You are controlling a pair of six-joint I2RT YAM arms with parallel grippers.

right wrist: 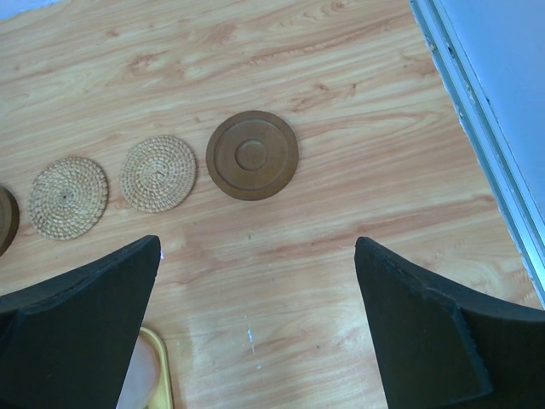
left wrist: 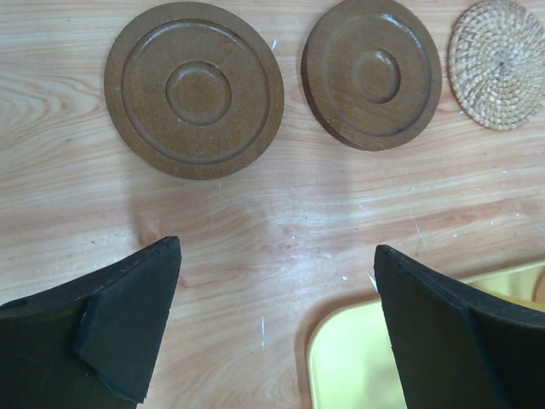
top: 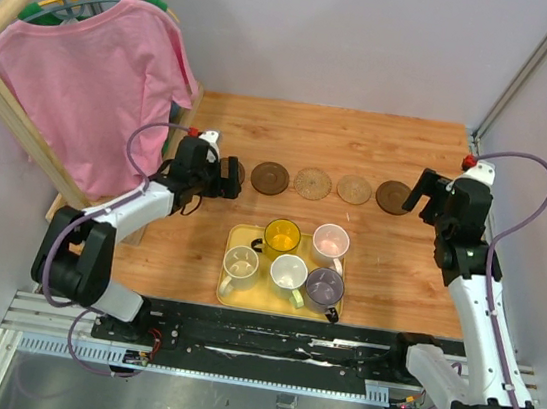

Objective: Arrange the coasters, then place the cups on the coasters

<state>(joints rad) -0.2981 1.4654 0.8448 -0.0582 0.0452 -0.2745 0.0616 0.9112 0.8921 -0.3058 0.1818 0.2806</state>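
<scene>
Several coasters lie in a row across the table: a dark brown one (top: 270, 178), two tan woven ones (top: 313, 183) (top: 354, 189) and a dark brown one (top: 394, 196) at the right end. Another dark brown coaster (left wrist: 194, 89) at the left end is partly hidden by my left gripper (top: 219, 175) in the top view. Several cups stand in the yellow tray (top: 224, 294): yellow (top: 281, 236), pink (top: 330, 242), beige (top: 242, 263), white (top: 289, 272), grey-purple (top: 324, 288). My left gripper (left wrist: 277, 256) is open and empty just short of the coasters. My right gripper (right wrist: 257, 247) is open and empty near the right-end coaster (right wrist: 252, 154).
A pink shirt (top: 98, 81) hangs on a wooden rack at the back left, close to the left arm. A metal frame post (top: 534, 67) and grey wall (right wrist: 502, 68) bound the right side. The tray's corner (left wrist: 358, 358) lies under the left gripper's right finger.
</scene>
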